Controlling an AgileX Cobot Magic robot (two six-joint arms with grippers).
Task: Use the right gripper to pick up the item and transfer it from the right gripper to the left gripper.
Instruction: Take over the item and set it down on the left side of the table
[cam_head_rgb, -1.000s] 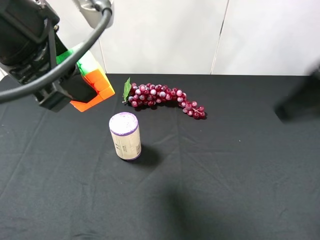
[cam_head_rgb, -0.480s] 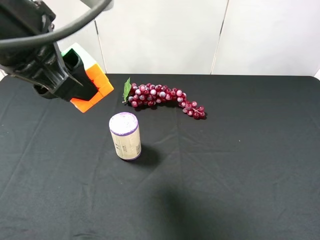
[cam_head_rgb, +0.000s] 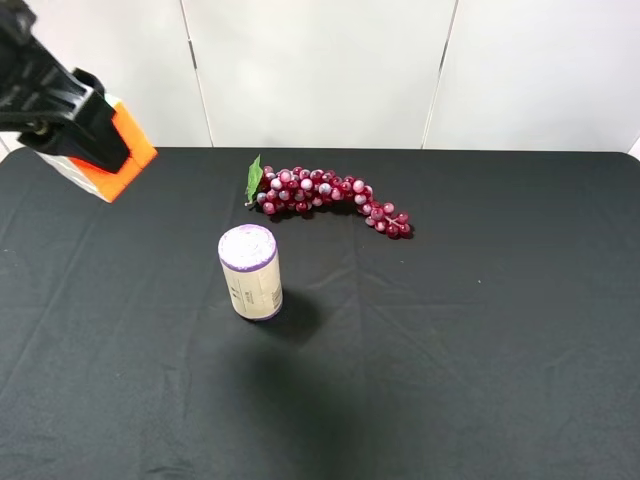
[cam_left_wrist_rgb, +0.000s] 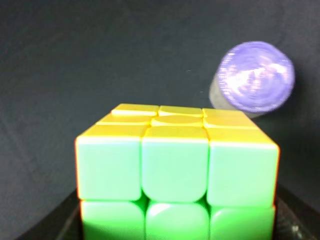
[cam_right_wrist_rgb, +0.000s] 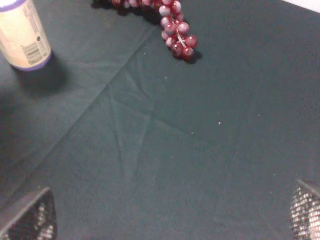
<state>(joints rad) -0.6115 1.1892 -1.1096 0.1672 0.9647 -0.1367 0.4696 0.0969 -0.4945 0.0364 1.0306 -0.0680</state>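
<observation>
The puzzle cube (cam_head_rgb: 118, 152) is held in the air at the far left, above the table's back-left corner, with its orange face showing. My left gripper (cam_head_rgb: 92, 140) is shut on it. In the left wrist view the cube (cam_left_wrist_rgb: 175, 165) fills the lower middle of the frame, green face towards the camera, with dark fingers at the lower corners. My right gripper (cam_right_wrist_rgb: 167, 215) is out of the exterior view. In the right wrist view its fingertips (cam_right_wrist_rgb: 27, 217) stand wide apart and empty over bare black cloth.
A purple-lidded can (cam_head_rgb: 250, 272) stands upright left of the table's middle, and also shows in both wrist views (cam_left_wrist_rgb: 256, 76) (cam_right_wrist_rgb: 22, 35). A bunch of red grapes (cam_head_rgb: 330, 195) lies behind it (cam_right_wrist_rgb: 175, 30). A black cloth (cam_head_rgb: 480, 330) covers the table.
My left gripper has carried the cube left and back, away from the grapes. The blurred right arm at the right edge has left the exterior view.
</observation>
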